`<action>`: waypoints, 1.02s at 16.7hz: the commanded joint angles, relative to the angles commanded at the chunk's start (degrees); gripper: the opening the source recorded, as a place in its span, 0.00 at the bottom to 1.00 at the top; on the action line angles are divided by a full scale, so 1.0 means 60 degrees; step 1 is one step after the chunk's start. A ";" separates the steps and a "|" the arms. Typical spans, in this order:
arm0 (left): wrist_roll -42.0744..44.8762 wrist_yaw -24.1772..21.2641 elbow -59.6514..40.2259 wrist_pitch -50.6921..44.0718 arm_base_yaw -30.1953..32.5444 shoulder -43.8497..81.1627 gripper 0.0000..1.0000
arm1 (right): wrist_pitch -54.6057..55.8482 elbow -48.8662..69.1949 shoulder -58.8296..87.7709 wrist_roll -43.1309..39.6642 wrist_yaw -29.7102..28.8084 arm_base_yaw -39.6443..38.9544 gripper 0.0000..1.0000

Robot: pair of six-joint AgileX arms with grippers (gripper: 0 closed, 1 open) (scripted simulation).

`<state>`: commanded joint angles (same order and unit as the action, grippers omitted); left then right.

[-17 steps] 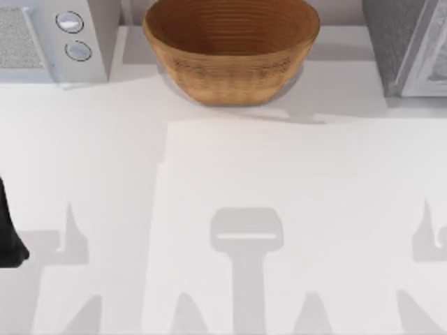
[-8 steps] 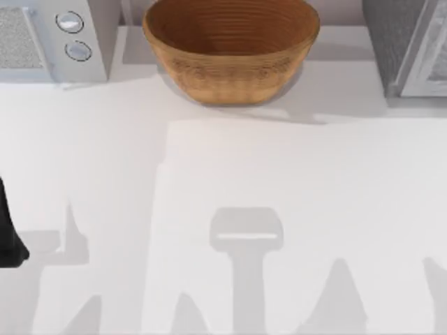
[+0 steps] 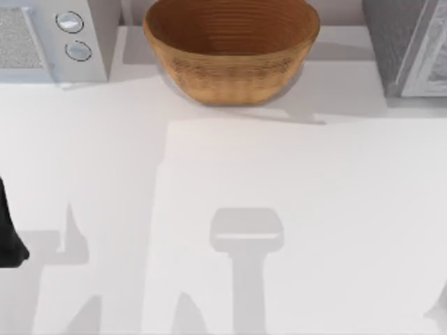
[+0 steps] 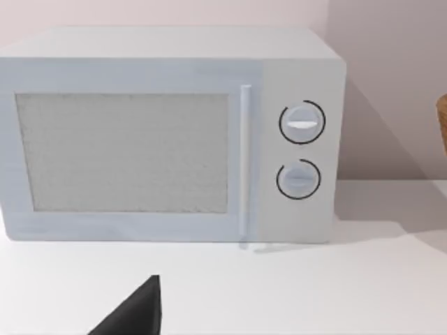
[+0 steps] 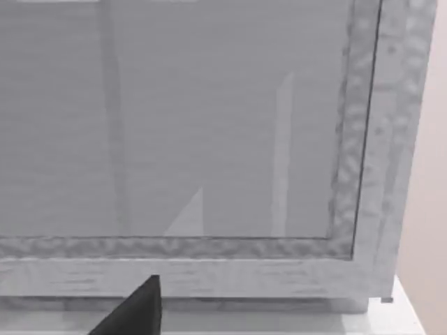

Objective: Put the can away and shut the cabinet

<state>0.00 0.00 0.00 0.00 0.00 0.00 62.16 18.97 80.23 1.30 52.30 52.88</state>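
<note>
The can is out of view. The grey cabinet (image 3: 401, 42) stands at the table's back right corner, with a lighter panel (image 3: 429, 59) along its right side; I cannot tell whether its door is open. In the right wrist view the cabinet's (image 5: 209, 139) framed grey front is close ahead, and a dark part of my right gripper (image 5: 136, 310) shows low in front of it. My left arm (image 3: 8, 230) is parked at the table's left edge. Its gripper (image 4: 136, 310) faces the microwave.
A white microwave (image 3: 49, 38) with two dials stands at the back left, also seen head-on as the microwave (image 4: 167, 132) in the left wrist view. A woven basket (image 3: 230, 49) sits at the back middle. The white tabletop (image 3: 279, 174) carries arm shadows.
The right arm's shadows on the table's front right slid rightward and nearly off the edge. The left arm stayed still.
</note>
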 joint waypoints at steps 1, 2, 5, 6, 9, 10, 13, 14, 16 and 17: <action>0.0000 0.0000 0.0000 0.0000 0.0000 0.0000 1.00 | 0.0373 0.0113 0.0490 -0.0001 0.0311 0.0317 1.00; 0.0000 0.0000 0.0000 0.0000 0.0000 0.0000 1.00 | 0.0674 0.0206 0.0881 -0.0002 0.0568 0.0578 1.00; 0.0000 0.0000 0.0000 0.0000 0.0000 0.0000 1.00 | 0.1109 0.0347 0.1446 -0.0006 0.0954 0.0974 1.00; 0.0000 0.0000 0.0000 0.0000 0.0000 0.0000 1.00 | 0.1109 0.0347 0.1446 -0.0006 0.0954 0.0974 1.00; 0.0000 0.0000 0.0000 0.0000 0.0000 0.0000 1.00 | 0.1081 0.0308 0.1422 -0.0008 0.0932 0.0934 1.00; 0.0000 0.0000 0.0000 0.0000 0.0000 0.0000 1.00 | 0.1072 0.0318 0.1422 -0.0008 0.0933 0.0935 1.00; 0.0000 0.0000 0.0000 0.0000 0.0000 0.0000 1.00 | 0.0490 0.0920 0.1407 -0.0002 0.0998 0.0988 1.00; 0.0000 0.0000 0.0000 0.0000 0.0000 0.0000 1.00 | 0.0100 0.1311 0.1401 0.0002 0.1042 0.1028 1.00; 0.0000 0.0000 0.0000 0.0000 0.0000 0.0000 1.00 | -0.0971 0.2346 0.1371 0.0008 0.1142 0.1119 1.00; 0.0000 0.0000 0.0000 0.0000 0.0000 0.0000 1.00 | -0.1658 0.2978 0.1334 0.0011 0.1191 0.1161 1.00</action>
<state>0.00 0.00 0.00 0.00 0.00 0.00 52.21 36.84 88.24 1.36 59.45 59.85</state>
